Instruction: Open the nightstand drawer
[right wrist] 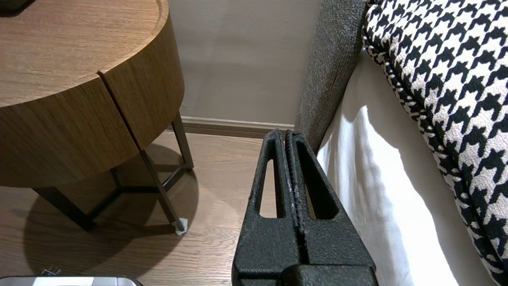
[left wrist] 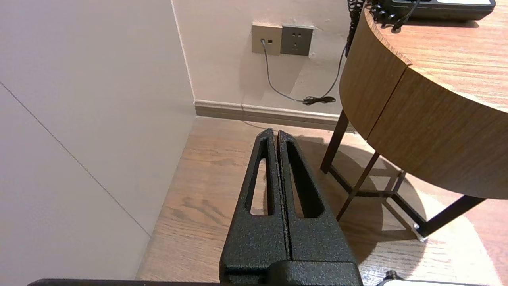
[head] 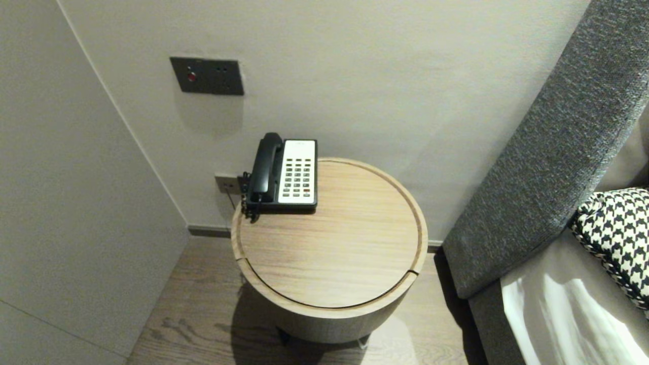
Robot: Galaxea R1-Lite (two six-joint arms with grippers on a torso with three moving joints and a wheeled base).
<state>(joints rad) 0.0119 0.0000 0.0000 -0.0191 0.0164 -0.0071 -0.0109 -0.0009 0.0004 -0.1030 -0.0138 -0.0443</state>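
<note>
Telephone (head: pixel 284 175) is sitting at the back left edge of the round wooden surface (head: pixel 329 253), close against the wall. Left gripper (left wrist: pixel 275 133) is hanging low over the floor beside that surface, its jaws pressing together on nothing. Right gripper (right wrist: pixel 286 133) is hanging just beside the bed (right wrist: pixel 377 198), its jaws likewise closed and empty.

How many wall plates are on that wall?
3: a dark panel high above the telephone; low beside the table, a beige plate with a cable plugged in and a grey socket adjoining it. The table may hide others.
</note>
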